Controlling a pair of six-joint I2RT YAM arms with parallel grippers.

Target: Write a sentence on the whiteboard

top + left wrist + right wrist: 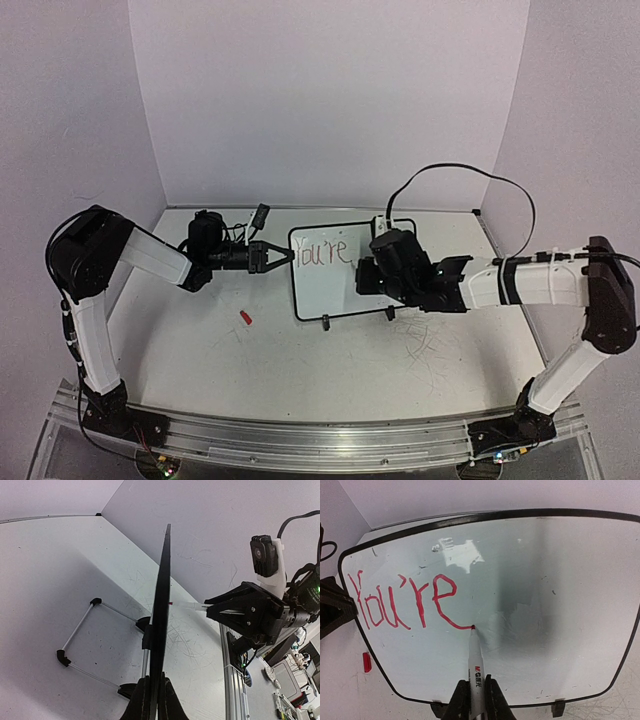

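Observation:
The whiteboard [330, 285] stands upright at mid-table, black-framed, on two small feet. The sentence [322, 250] reads "You're" in red along its top left. My left gripper [283, 257] is shut on the board's left edge. In the left wrist view the whiteboard [161, 605] shows edge-on between the jaws of the left gripper [156, 685]. My right gripper [474, 686] is shut on a white marker [476, 660]. The marker's red tip touches the whiteboard [545, 580] at the tail of the last "e" of the sentence [402, 602].
A small red cap [246, 317] lies on the table left of the board, and the red cap [367, 661] also shows in the right wrist view. The board's wire stand [80, 635] reaches out behind it. Walls enclose the back and sides. A black cable [470, 175] arcs above the right arm.

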